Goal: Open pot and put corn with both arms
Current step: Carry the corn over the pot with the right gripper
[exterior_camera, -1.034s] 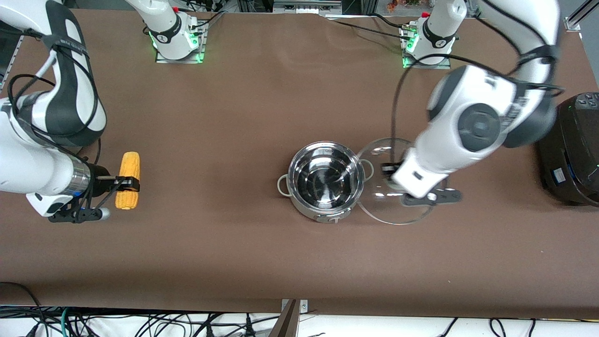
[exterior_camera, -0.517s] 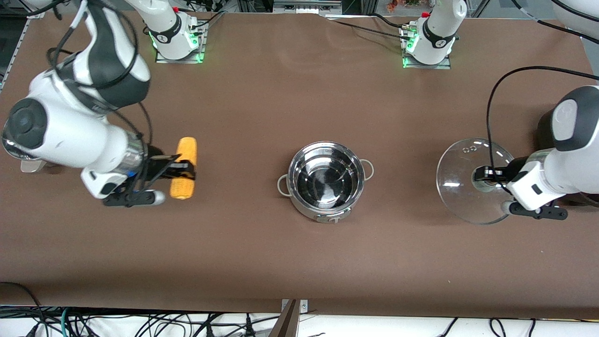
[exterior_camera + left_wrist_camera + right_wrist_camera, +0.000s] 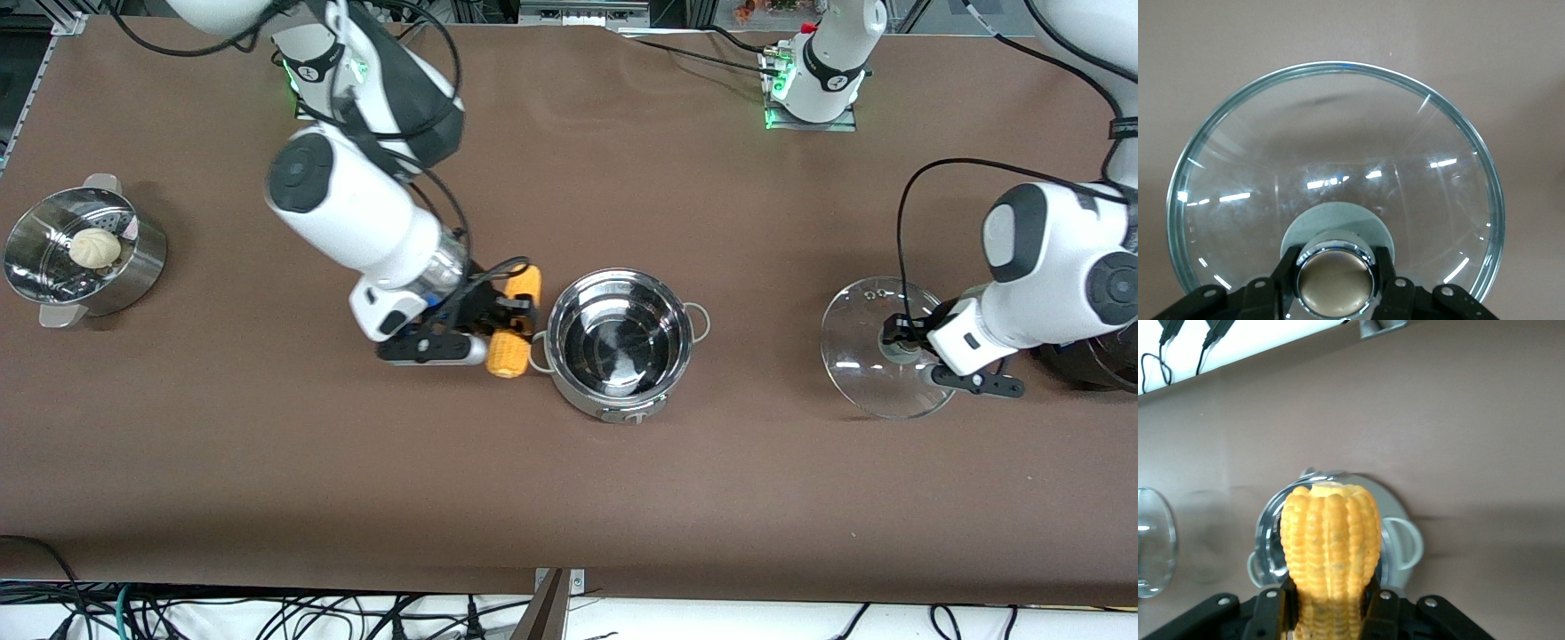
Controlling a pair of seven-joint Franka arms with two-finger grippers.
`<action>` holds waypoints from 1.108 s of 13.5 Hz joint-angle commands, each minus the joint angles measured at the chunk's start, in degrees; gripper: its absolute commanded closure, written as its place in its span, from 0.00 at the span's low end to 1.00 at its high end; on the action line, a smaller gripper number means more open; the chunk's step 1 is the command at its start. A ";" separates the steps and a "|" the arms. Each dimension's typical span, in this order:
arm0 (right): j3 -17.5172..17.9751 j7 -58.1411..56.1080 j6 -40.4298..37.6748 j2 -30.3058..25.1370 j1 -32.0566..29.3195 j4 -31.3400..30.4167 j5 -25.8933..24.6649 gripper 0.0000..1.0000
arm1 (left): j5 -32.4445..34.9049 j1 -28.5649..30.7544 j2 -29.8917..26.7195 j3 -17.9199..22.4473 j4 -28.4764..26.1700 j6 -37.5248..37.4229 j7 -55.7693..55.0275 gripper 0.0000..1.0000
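The right claw (image 3: 508,313) has carried the corn (image 3: 516,322) across to just beside the open pot (image 3: 620,342), clamped across the cob's middle, long axis running crosswise to the fingers. The left claw (image 3: 892,337) grips the lid (image 3: 876,359) by its knob over the worktop (image 3: 569,498), beside the black cooker (image 3: 1089,364).

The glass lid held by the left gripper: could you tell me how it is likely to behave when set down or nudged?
The glass lid is probably rigid and fragile, being clear glass. The left gripper is shut on its small round knob, whose polished surface could slip. The lid's thin circular rim suggests it may roll if released tilted.
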 commanded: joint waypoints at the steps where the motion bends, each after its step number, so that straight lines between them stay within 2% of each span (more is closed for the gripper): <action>1: -0.24 1.32 1.74 5.43 2.51 5.92 0.02 0.63 | 3.84 1.12 -0.01 -0.23 -5.26 6.69 0.24 1.00; 5: -0.33 1.32 7.98 9.39 6.02 6.20 -0.07 0.63 | 4.30 4.37 6.85 -0.23 -5.97 14.61 0.15 1.00; 9: -0.33 1.23 8.17 11.68 8.31 6.20 -0.07 0.63 | 4.30 4.46 7.56 -0.32 -5.97 14.71 -0.02 1.00; 10: -0.33 1.32 8.25 12.38 8.75 6.20 -0.16 0.63 | 4.30 4.46 8.09 -0.23 -5.88 14.71 -0.02 0.87; 11: -0.33 1.32 8.95 13.09 9.02 6.20 -0.07 0.63 | 4.30 4.55 8.27 -0.23 -5.88 14.71 -0.02 0.56; 12: -0.33 1.32 9.91 13.96 9.45 6.20 -0.07 0.63 | 4.30 4.55 8.53 -0.23 -5.79 14.71 -0.02 0.32; 13: -0.33 1.32 11.06 14.67 10.07 6.20 -0.16 0.63 | 4.21 4.72 8.53 -0.32 -5.71 14.45 0.06 0.00; 15: -0.41 1.32 13.25 16.07 10.51 6.20 -0.16 0.63 | 4.21 4.99 8.01 -0.32 -5.27 13.66 -0.02 0.00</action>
